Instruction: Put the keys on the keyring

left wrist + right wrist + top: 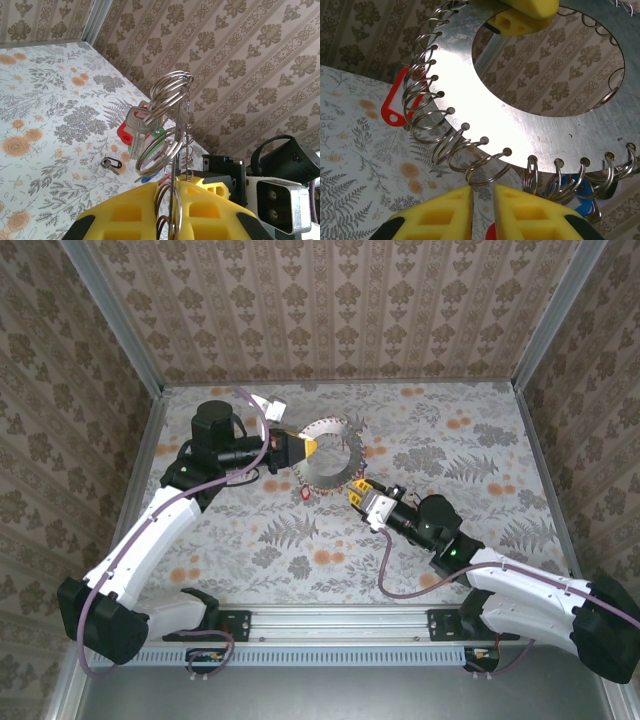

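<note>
Steel-grey flat keyring point(520, 120), its rim holes threaded with wire split rings point(445, 135) and a red plastic tag point(395, 102), is held above the floral tabletop point(480, 520). We see the left gripper point(172, 192) clamped on its edge. The right gripper point(482, 197) sits just beneath its rim, fingers point(455, 210) narrowly parted; whether they grip anything we cannot tell.

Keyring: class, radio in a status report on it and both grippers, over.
Left gripper shut on keyring, holding it lifted. Right gripper at a narrow gap, grip unclear, just below its rim. No obstruction seen.
</note>
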